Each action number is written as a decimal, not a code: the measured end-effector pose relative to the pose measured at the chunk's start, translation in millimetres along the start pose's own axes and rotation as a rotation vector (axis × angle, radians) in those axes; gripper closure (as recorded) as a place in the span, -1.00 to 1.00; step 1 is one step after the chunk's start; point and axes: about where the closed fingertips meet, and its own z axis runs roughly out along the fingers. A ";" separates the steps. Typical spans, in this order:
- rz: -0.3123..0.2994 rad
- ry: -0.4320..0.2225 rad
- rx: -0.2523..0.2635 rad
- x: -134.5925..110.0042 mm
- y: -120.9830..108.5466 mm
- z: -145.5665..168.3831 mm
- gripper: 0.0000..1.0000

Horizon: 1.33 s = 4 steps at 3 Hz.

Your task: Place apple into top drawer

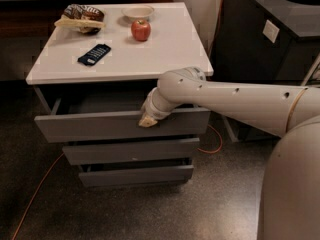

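The red apple (141, 30) sits on the white cabinet top (165, 54) near the back, just in front of the shallow white bowl (138, 11). The top drawer (90, 125) is pulled partly out, and its dark interior shows behind the grey front. My gripper (148, 119) is at the upper edge of that drawer front, right of its middle, at the end of my white arm (235, 101) reaching in from the right.
A dark remote (94, 54) and a snack bag (80, 18) lie on the cabinet top at the left. Two shorter grey drawers (131, 150) sit below. A black bin unit (270, 29) stands at the right. An orange cable (35, 194) runs on the floor.
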 end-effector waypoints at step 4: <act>0.056 -0.057 -0.027 4.1 50.3 -23.3 1.00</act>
